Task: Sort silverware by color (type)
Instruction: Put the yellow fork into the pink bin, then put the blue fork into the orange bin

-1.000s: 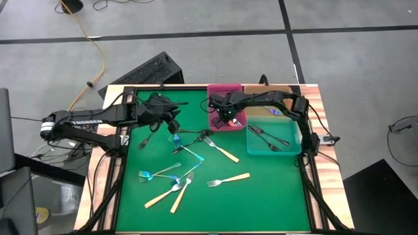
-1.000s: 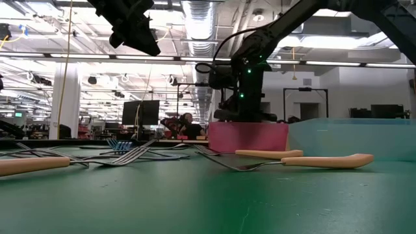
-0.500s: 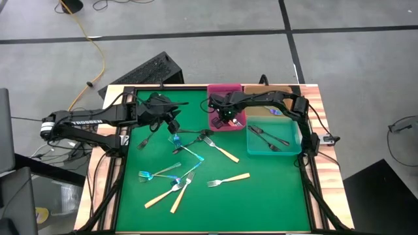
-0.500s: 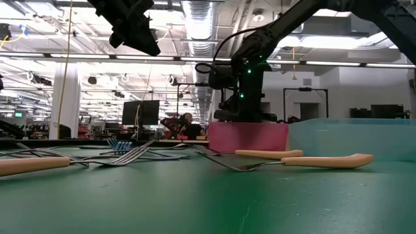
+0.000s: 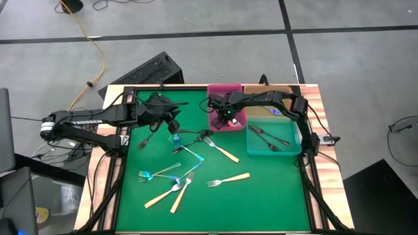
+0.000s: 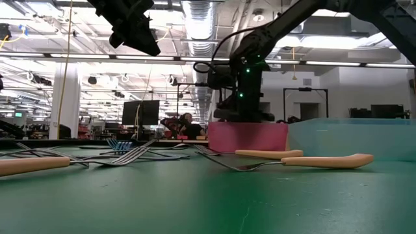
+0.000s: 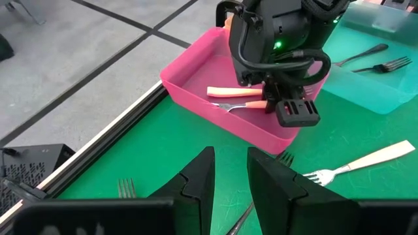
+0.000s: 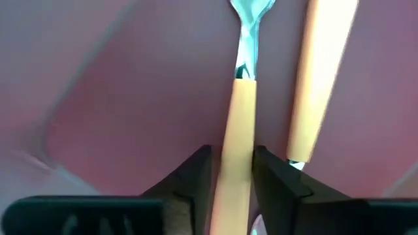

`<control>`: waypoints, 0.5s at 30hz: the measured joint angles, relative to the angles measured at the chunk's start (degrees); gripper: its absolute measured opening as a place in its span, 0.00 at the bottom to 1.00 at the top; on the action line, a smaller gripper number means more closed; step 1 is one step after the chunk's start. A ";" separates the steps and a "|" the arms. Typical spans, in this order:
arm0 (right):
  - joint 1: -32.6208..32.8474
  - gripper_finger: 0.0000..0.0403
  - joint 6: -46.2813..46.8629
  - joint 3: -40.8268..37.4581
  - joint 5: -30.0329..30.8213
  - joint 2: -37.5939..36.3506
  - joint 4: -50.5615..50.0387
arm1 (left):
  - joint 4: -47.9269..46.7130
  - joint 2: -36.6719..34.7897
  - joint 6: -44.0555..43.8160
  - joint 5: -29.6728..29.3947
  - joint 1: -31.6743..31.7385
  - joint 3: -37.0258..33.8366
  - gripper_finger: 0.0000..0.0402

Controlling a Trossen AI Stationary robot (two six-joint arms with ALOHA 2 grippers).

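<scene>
— How much of the sorting is done?

— I think less than half. The green counter (image 5: 261, 202) has many forks lying loose on it. There are four tan-handled forks (image 5: 228, 179), some shiny blue forks (image 5: 189, 152), and some dark forks (image 5: 145, 140) near the left arm.

— What is put away?

— The teal bin (image 5: 297, 149) on the right holds two dark forks (image 5: 273, 138). The pink bin (image 7: 196, 88) at the back holds two tan-handled forks (image 7: 238, 92). There is a tan bin (image 5: 282, 92) behind the teal one, with something shiny and blue in it.

— What are the hands doing?

— The right hand (image 7: 285, 99) is down in the pink bin. A tan handle (image 8: 236, 140) sits between its fingers (image 8: 189, 173), which are only a little apart. I can't tell if they are gripping it or letting go. The left hand (image 7: 230, 179) hangs over the counter near the pink bin. Its fingers are a little apart, with nothing in them.

— And the room?

— It is a big, bright place with a grey floor (image 5: 196, 16). A yellow cable (image 5: 98, 55) runs across it. A black box (image 5: 147, 72) sits by the counter's back corner. Far away, someone sits at a screen (image 6: 143, 112).
</scene>
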 joint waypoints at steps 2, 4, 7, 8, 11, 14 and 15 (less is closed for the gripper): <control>0.03 0.39 -0.05 0.02 -0.01 0.00 -0.27 | -0.01 0.00 0.00 0.01 0.01 0.00 0.19; 0.03 0.43 -0.49 0.02 0.01 0.00 -0.91 | -0.03 0.00 0.81 0.04 0.02 0.00 0.19; 0.03 0.45 -1.42 0.04 0.01 -0.83 -2.19 | -0.28 0.00 2.13 0.31 0.01 0.00 0.19; 0.03 0.45 -1.56 0.05 0.01 -1.22 -2.50 | -0.57 0.00 2.15 0.35 0.00 0.00 0.19; 0.01 0.45 -2.09 0.09 0.03 -2.84 -3.84 | -1.84 0.00 2.25 0.39 0.02 0.00 0.19; 0.01 0.44 -2.82 0.11 0.08 -4.44 -4.59 | -3.59 0.00 2.31 0.93 0.01 0.00 0.19; 0.01 0.43 -2.93 0.11 0.10 -4.89 -4.84 | -4.08 0.00 2.32 1.24 0.00 0.00 0.19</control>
